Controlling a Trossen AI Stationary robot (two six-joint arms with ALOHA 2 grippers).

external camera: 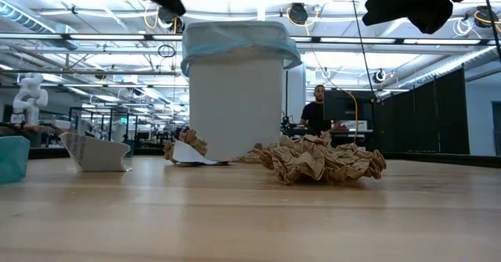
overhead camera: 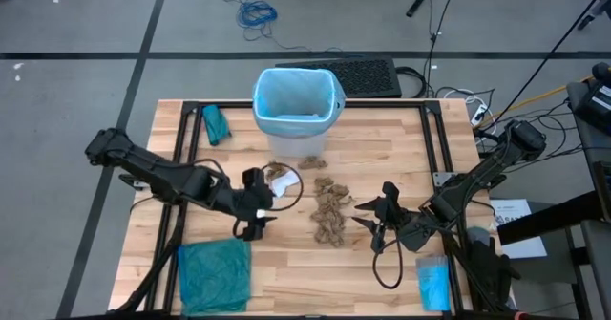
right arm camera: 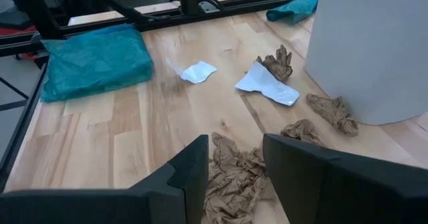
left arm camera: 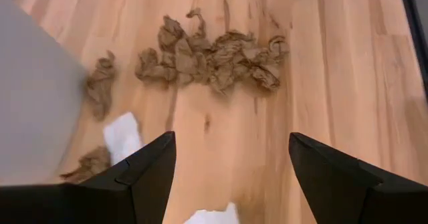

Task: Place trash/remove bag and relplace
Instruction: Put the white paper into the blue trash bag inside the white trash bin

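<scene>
2 dark arms are hovering over a wooden worktop (overhead camera: 382,148) where the trash is waiting to be cleared. The main clump of crumpled brown paper scraps (overhead camera: 330,210) is lying near the worktop's middle, with smaller scraps (right arm camera: 332,110) sitting just beside the foot of the white bin (external camera: 235,98) at the far edge. The light blue bag (overhead camera: 296,96) is lining that bin, its rim folded over the top. White paper pieces (right arm camera: 266,85) are resting between the bin and the left arm; the squeeze tube is not clearly showing.

The left pincer (overhead camera: 256,203) is hanging with its fingers (left arm camera: 144,174) spread wide and holding nothing, just left of the clump. The right pincer (overhead camera: 375,217) is poised to the clump's right, its fingers (right arm camera: 190,167) partly apart and empty, pointing toward the paper.

The collecting step appears to be only beginning. Next, 1 pincer likely needs to descend onto the clump, close on it and carry it to the bin.
</scene>
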